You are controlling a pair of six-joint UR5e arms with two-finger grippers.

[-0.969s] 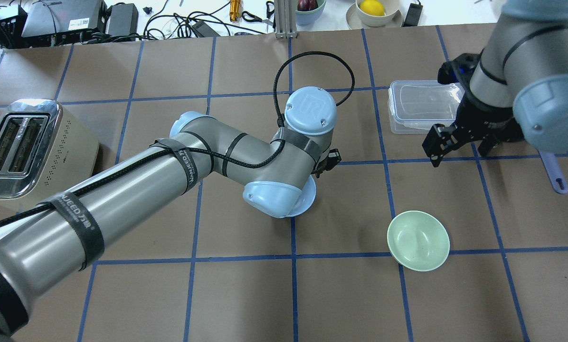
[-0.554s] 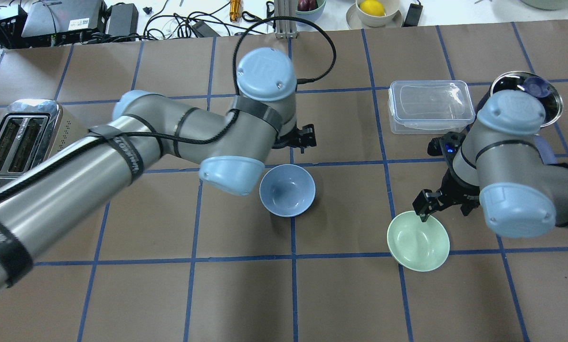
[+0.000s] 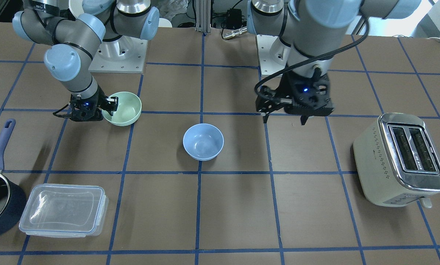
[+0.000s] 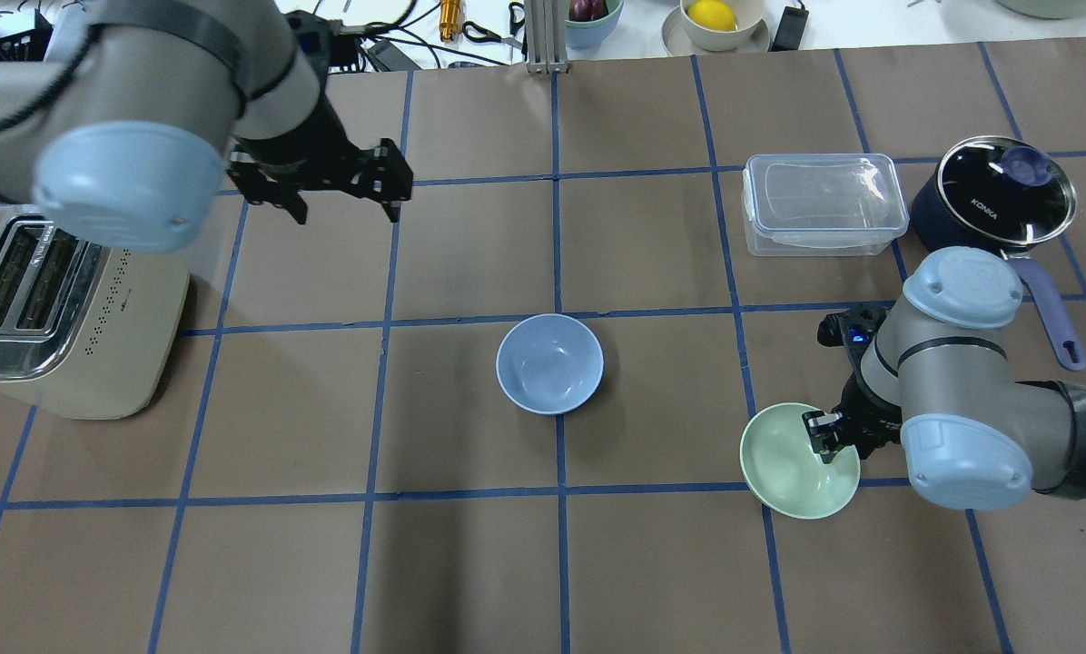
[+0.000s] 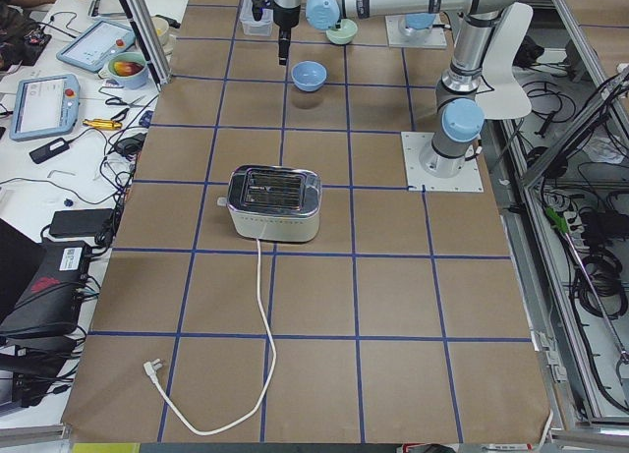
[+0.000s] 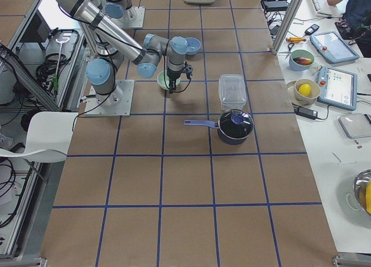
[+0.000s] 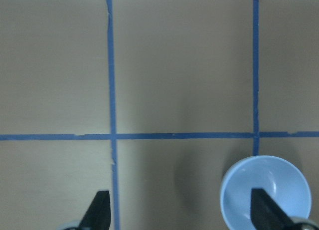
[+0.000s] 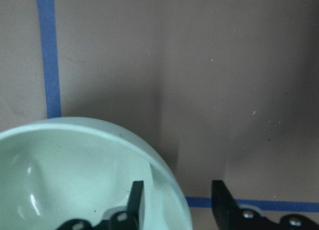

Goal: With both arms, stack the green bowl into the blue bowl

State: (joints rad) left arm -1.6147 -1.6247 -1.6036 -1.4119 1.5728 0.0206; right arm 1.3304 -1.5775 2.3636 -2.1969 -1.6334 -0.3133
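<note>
The green bowl (image 4: 793,468) sits upright on the table at the near right; it also shows in the front view (image 3: 126,106) and the right wrist view (image 8: 75,170). My right gripper (image 4: 835,438) is low and open, its jaws astride the bowl's right rim, with one finger (image 8: 135,200) inside and the other outside. The blue bowl (image 4: 549,363) stands empty at the table's middle, apart from both grippers. My left gripper (image 4: 347,207) is open and empty, raised well to the far left of the blue bowl, which shows at the lower right of the left wrist view (image 7: 264,190).
A toaster (image 4: 62,309) stands at the left edge. A clear lidded container (image 4: 823,202) and a navy saucepan (image 4: 992,204) stand far right, behind the right arm. Cables and dishes lie beyond the table's far edge.
My left arm has risen off the blue bowl and swung away to the far left. My right gripper has come down onto the green bowl's rim.
</note>
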